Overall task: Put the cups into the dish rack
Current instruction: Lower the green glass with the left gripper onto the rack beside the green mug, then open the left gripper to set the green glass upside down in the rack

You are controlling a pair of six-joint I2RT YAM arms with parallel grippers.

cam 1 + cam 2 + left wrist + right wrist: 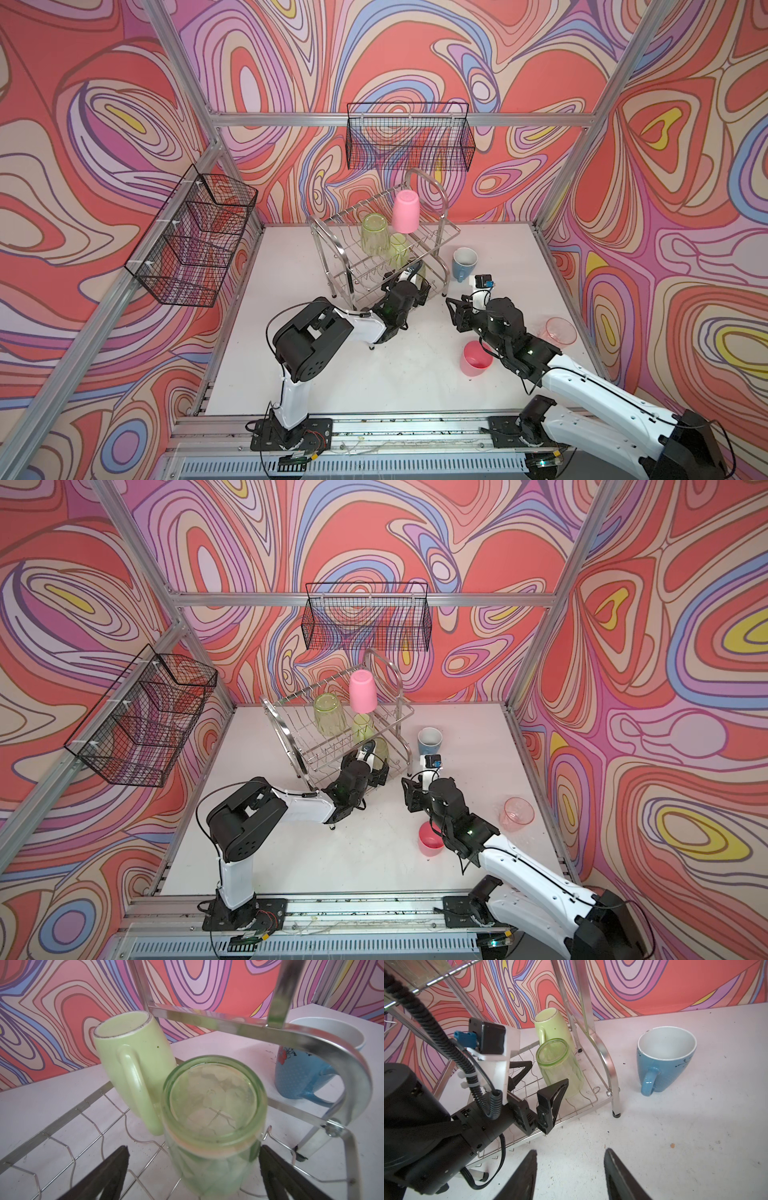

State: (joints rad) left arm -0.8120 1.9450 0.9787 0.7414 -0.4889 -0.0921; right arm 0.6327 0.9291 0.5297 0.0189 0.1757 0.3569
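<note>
Clear green cup (214, 1105) stands upside down on the lower tier of the dish rack (324, 1047), between the widely spread fingers of the left gripper (193, 1147) and beside a pale-green mug (133, 1059). Right gripper (570, 1151) hangs half spread and empty over the table (675, 1136). Only the top views show the pink tumbler (405, 211) on the upper tier.

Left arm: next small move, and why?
Probably draw the left gripper straight back: its jaws stand open either side of the inverted clear green glass cup, which already sits on the lower tier of the silver wire dish rack, beside the pale-green handled mug.
</note>
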